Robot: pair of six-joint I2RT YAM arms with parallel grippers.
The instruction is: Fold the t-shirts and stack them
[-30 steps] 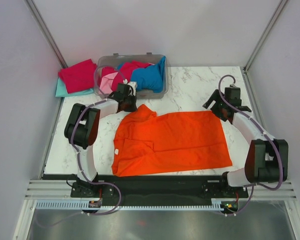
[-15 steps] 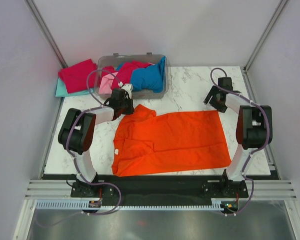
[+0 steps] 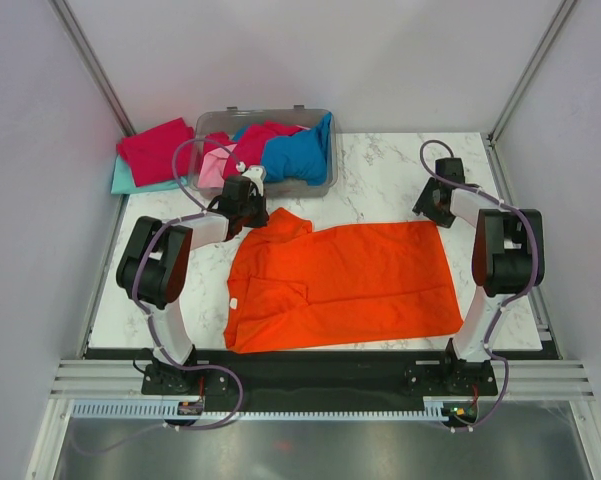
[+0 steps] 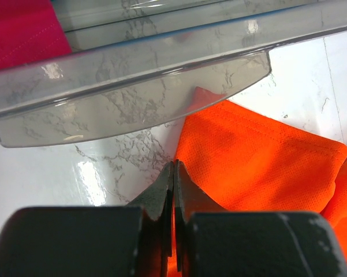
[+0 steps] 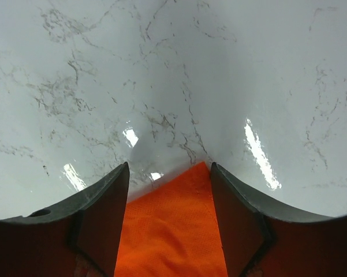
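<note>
I see the orange shirt (image 3: 345, 285) spread flat on the tabletop (image 3: 380, 175), just beyond the arm bases. At its far left corner my left gripper (image 4: 174, 168) is pinched tight, with orange cloth showing between the jaws. At the far right corner my right gripper (image 5: 168, 173) stands apart, straddling the tip. Beyond, the bin (image 3: 315, 186) holds crumpled shirts (image 3: 290, 150). Left of it, a red shirt (image 3: 155, 150) lies on a teal shirt (image 3: 125, 182).

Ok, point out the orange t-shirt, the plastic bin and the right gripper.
orange t-shirt (image 3: 350, 280), top view, middle of its body
plastic bin (image 3: 270, 113), top view, far rim
right gripper (image 5: 168, 168), right wrist view, midway between its fingertips
</note>
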